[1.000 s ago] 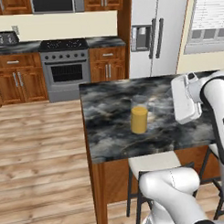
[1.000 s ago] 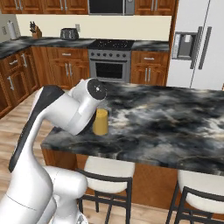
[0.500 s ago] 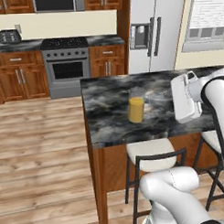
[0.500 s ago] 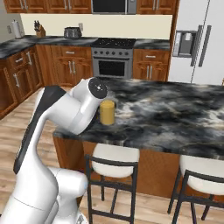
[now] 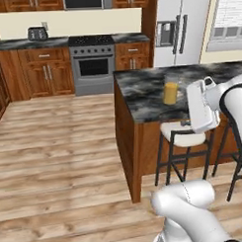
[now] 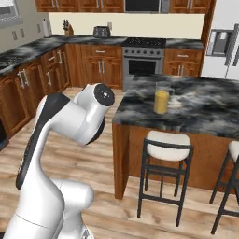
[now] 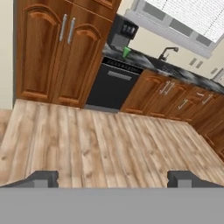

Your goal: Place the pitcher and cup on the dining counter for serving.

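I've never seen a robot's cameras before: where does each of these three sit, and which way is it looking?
Left base view: behind the arm's left, facing the dining counter and pitcher; white arm at right.
Right base view: behind its right, same counter and pitcher, with the stove; arm at left.
Hand view: on the hand, facing floor, far counter and cup; open gripper below.

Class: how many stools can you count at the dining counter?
2. One stool stands below the pitcher; a second is cut off by the right edge. More may lie beyond the frame.
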